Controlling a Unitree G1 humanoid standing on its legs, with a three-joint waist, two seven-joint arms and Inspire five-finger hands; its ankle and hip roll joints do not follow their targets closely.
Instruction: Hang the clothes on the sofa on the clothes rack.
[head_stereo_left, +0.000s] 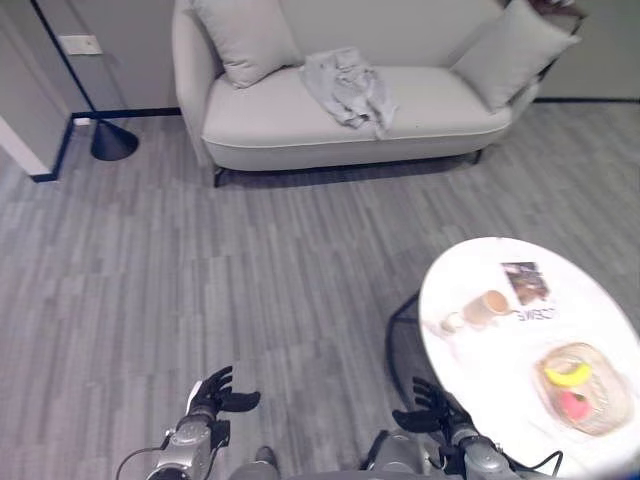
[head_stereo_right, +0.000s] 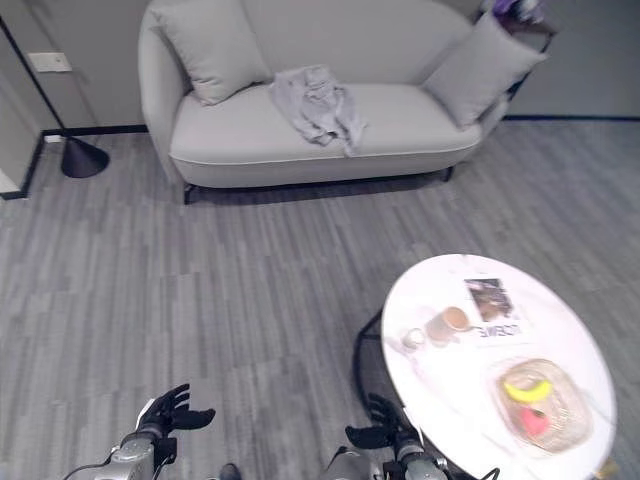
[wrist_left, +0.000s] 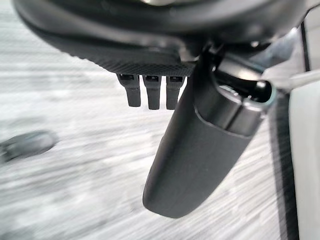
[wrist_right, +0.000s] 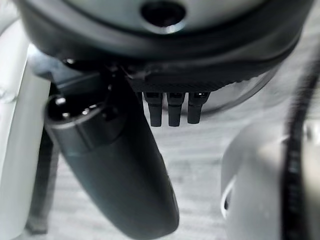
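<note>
A crumpled light grey garment (head_stereo_left: 347, 87) lies on the seat of the pale sofa (head_stereo_left: 300, 125) at the far side of the room, draped partly up the backrest. My left hand (head_stereo_left: 217, 392) hovers low at the near edge, fingers spread and holding nothing. My right hand (head_stereo_left: 430, 409) is beside it, next to the round table, also with straight fingers and nothing in it. In the wrist views the left hand's thumb (wrist_left: 200, 150) and the right hand's thumb (wrist_right: 125, 175) stand out over bare floor. Both hands are far from the garment.
A round white table (head_stereo_left: 590, 300) stands at the near right with a cup (head_stereo_left: 487, 307), a booklet (head_stereo_left: 525, 282) and a fruit basket (head_stereo_left: 582, 388). Two cushions (head_stereo_left: 245, 38) rest on the sofa's ends. A floor lamp base (head_stereo_left: 113, 140) sits left of the sofa. Grey wood floor lies between.
</note>
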